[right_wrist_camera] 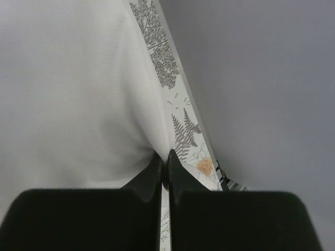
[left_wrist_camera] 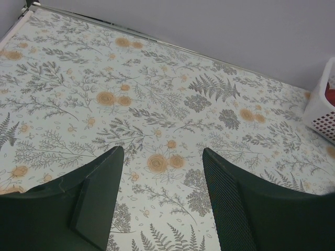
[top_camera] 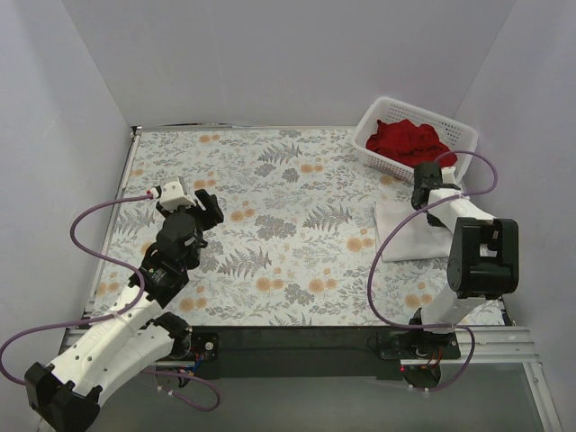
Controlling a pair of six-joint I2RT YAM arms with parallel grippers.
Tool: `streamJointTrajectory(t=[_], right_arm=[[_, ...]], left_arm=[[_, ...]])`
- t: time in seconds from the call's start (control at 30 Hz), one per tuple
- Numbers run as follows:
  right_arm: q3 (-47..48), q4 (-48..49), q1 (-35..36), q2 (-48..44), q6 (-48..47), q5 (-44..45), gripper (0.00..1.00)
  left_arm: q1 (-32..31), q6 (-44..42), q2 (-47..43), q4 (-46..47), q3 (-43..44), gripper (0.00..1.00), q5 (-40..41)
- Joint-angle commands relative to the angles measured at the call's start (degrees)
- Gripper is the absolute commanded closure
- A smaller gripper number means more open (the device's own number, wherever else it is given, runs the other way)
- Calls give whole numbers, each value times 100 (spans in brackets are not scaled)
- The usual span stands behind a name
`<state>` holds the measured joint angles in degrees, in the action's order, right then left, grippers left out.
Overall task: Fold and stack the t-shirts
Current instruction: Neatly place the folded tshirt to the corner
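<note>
The white t-shirt (top_camera: 409, 236) lies folded flat at the right side of the table, and fills the left of the right wrist view (right_wrist_camera: 73, 89). My right gripper (right_wrist_camera: 163, 157) is shut on the white t-shirt's edge; from above it (top_camera: 427, 187) sits at the shirt's far right corner. Deep red t-shirts (top_camera: 409, 141) lie heaped in the white lattice basket (top_camera: 382, 112). My left gripper (left_wrist_camera: 162, 172) is open and empty above the patterned cloth at the left side (top_camera: 205, 203).
The basket stands at the back right corner, and its corner shows in the left wrist view (left_wrist_camera: 322, 112). The floral tablecloth (top_camera: 270, 225) covers the table. White walls close in on three sides; the right wall is close to the right arm.
</note>
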<state>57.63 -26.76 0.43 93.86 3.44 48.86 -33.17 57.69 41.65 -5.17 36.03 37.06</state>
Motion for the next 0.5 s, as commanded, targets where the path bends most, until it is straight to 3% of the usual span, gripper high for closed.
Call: streamJointTrajectory(t=[0.0, 0.37, 0.47], right_arm=[[328, 531, -314, 228, -335, 335, 99], [495, 1024, -1079, 396, -941, 396, 99], [592, 1129, -1176, 343, -1082, 344, 93]], left_arm=[[-32, -126, -43, 139, -43, 40, 144], [-41, -144, 159, 218, -105, 40, 56], [-41, -153, 186, 236, -96, 40, 38]])
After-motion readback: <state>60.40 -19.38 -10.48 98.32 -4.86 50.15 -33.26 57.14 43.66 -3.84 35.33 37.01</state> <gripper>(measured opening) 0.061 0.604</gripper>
